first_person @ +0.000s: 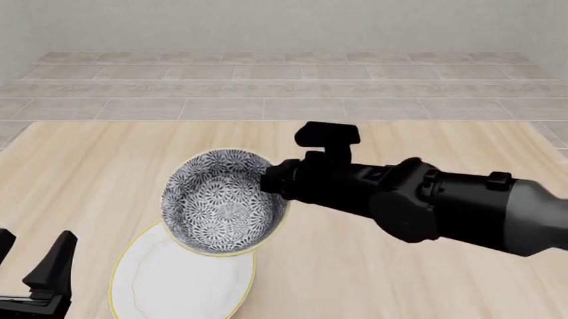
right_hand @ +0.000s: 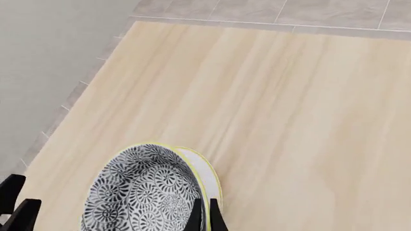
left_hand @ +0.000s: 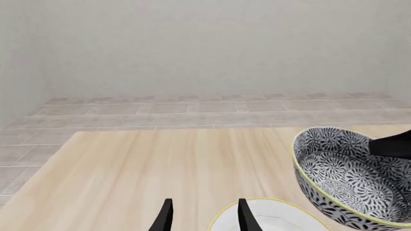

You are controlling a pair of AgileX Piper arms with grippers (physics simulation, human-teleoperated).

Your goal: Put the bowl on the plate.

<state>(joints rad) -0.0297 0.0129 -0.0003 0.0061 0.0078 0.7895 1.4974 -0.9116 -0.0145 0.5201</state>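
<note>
While right claw (right_hand: 203, 215) grips bowl (first_person: 223, 201), plate (first_person: 177, 282) beneath

right arm (first_person: 426, 206): matte black, cylindrical | left end effector (first_person: 36, 276): black, tapered fingers

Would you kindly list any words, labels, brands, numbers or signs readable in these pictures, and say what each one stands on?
None: no readable text shows in any view.
The bowl bears only a black-and-white floral pattern, no lettering.
The plate is plain white with a yellow rim.
The right gripper, the left gripper and the table carry no markings.
</note>
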